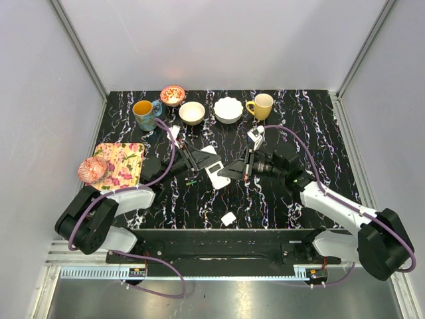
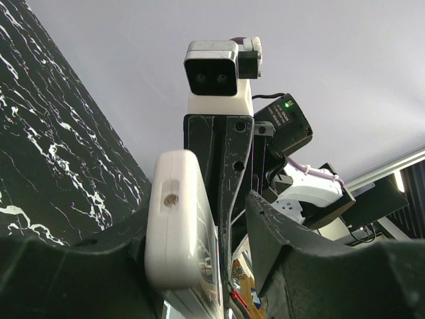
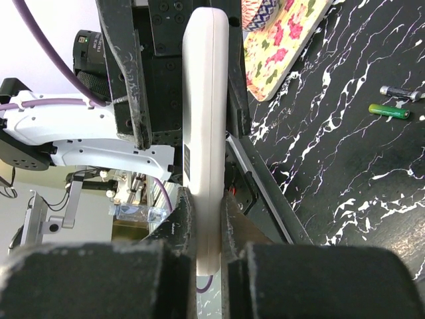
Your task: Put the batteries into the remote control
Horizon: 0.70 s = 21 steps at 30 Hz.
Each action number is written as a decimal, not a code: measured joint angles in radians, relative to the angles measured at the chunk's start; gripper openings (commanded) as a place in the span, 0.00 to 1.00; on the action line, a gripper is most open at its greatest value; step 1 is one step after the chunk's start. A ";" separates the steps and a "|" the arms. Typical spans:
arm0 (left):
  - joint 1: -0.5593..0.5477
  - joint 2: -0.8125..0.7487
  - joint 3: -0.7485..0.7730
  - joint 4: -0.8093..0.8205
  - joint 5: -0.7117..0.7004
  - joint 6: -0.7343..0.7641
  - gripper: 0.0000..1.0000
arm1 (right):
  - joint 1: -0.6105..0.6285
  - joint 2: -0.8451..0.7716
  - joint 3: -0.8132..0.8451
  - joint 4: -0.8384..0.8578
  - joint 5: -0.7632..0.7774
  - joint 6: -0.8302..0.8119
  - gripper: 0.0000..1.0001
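Black, white-veined marble tabletop (image 1: 319,133) between grey walls (image 1: 199,40). At 12 o'clock stand a blue mug (image 1: 146,113), red patterned bowl (image 1: 172,95), cream bowl (image 1: 192,112), white scalloped bowl (image 1: 228,109) and yellow mug (image 1: 261,106); their contents are unclear. At centre, the right gripper (image 3: 204,212) pinches the white-backed rectangular remote control (image 1: 216,171) edgewise. The left gripper (image 2: 202,226) stands parted at its 9 o'clock.

Three cameras looking at one bench (image 1: 299,199)
The top camera is looking steeply down from above and behind the two arms (image 1: 332,203), taking in the whole bench. Each wrist camera is peering along its own fingers (image 3: 319,279) at close range, facing the opposite arm; all three are sharing the remote control (image 3: 202,133).
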 measured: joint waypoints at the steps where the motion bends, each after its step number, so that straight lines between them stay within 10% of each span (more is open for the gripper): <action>1: 0.000 0.000 -0.001 0.001 0.002 0.000 0.49 | -0.003 -0.002 0.000 0.000 0.002 -0.001 0.00; 16: 0.000 0.000 -0.004 -0.002 0.005 -0.007 0.00 | -0.009 -0.017 0.000 0.002 -0.005 -0.030 0.00; 21: 0.000 -0.001 -0.005 -0.003 0.005 0.002 0.00 | -0.011 -0.017 0.001 -0.008 -0.007 -0.029 0.59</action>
